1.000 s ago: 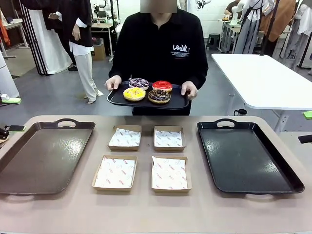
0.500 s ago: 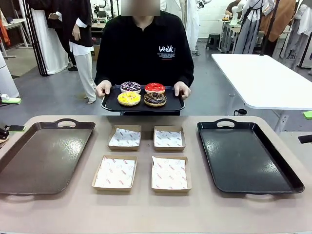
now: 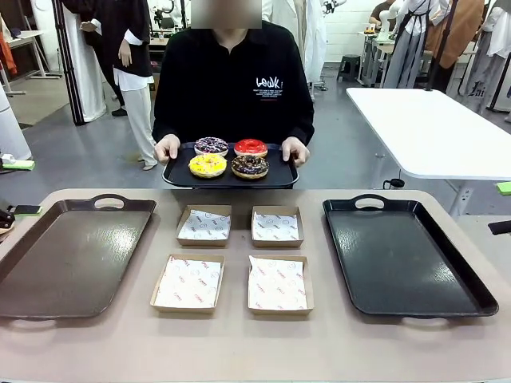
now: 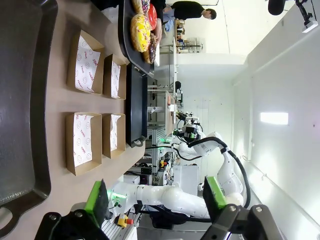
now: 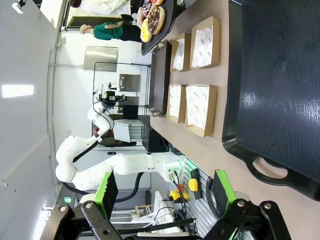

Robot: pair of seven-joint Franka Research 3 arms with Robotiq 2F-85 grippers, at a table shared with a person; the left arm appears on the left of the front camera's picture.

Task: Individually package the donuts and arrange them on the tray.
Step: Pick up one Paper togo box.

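Front view: a long tan table (image 3: 239,351) runs across the near side, with a large brown tray (image 3: 72,255) at its left end and a large black tray (image 3: 403,255) at its right end, both lying flat with handles at their far and near ends. A person (image 3: 231,88) in a black top stands just past the far edge, holding a smaller black serving tray (image 3: 230,180) level in the air with a hand (image 3: 167,147) at each short end.

Between the two large trays lie four shallow paper-lined cardboard boxes in two rows: far left (image 3: 204,225), far right (image 3: 275,227), near left (image 3: 188,282) and near right (image 3: 277,284), each apart from the others.

All four donuts sit on the carried serving tray, close together in a square. The red-glazed donut (image 3: 251,148) is far right and the yellow-glazed donut (image 3: 207,165) is near left. The chocolate sprinkled donut (image 3: 250,166) is near right, and the dark donut (image 3: 211,145) is far left, its topping perhaps purplish with pale flecks.

Seen from its wrist camera, the left gripper (image 4: 156,200) has its green-padded fingers spread apart with nothing between them. The right gripper (image 5: 164,192) is likewise spread wide and holds nothing, with the black tray's handle end just beyond it.
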